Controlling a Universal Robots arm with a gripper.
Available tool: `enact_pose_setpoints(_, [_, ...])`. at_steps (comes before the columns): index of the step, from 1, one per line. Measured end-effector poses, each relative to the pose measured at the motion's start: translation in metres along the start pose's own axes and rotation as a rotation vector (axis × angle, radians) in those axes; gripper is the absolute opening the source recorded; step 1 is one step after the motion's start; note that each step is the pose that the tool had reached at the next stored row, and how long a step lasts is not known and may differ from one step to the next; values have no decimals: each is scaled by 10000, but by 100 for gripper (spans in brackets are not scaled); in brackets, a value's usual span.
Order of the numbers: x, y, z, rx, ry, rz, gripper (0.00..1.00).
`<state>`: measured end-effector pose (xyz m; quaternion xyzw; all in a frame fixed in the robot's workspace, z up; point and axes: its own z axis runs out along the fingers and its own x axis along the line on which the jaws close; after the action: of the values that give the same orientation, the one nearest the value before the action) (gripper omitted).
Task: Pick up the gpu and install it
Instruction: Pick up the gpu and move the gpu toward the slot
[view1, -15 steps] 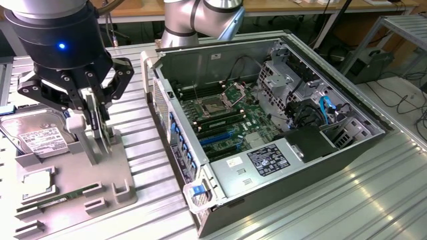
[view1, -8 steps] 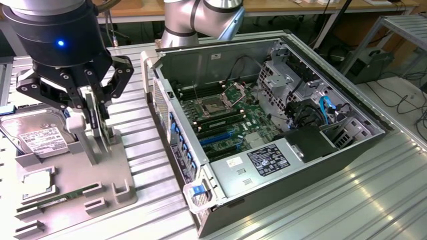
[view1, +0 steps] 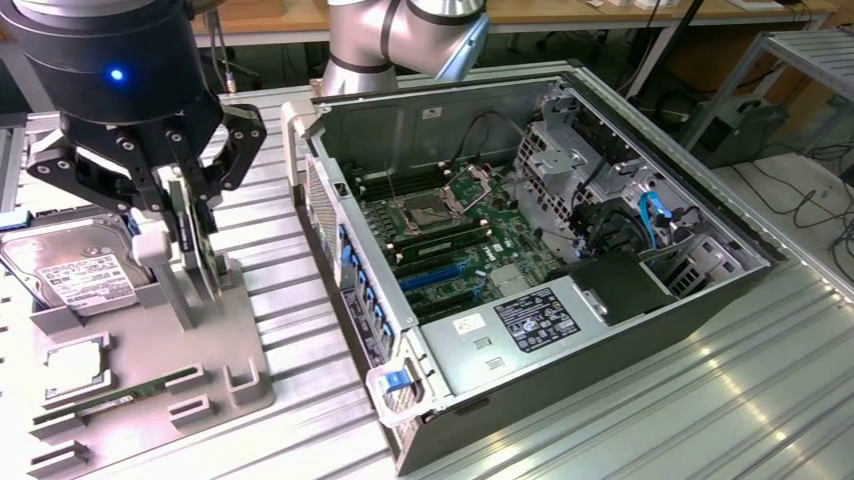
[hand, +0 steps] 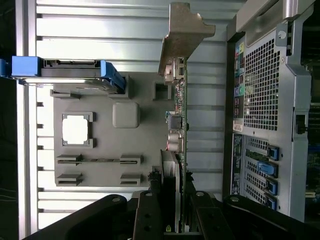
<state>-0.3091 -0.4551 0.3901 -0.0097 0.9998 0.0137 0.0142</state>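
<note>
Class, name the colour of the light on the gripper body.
Blue light; exterior view shows it best.

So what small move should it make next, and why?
Probably lift straight up: the gripper looks closed on the thin green circuit-board card with the silver bracket, which stands upright in the grey holder tray, beside the open computer case.

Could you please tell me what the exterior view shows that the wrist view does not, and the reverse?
Exterior view: the open case's motherboard and power supply. Wrist view: the case's rear vent grille face-on and the metal bracket edge-on. Both: the pincer at the upright gpu, the grey holder and the hard drive.
</note>
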Motion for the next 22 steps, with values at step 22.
enact_pose_setpoints(22, [-3, 3, -107, 0, 0, 0, 27])
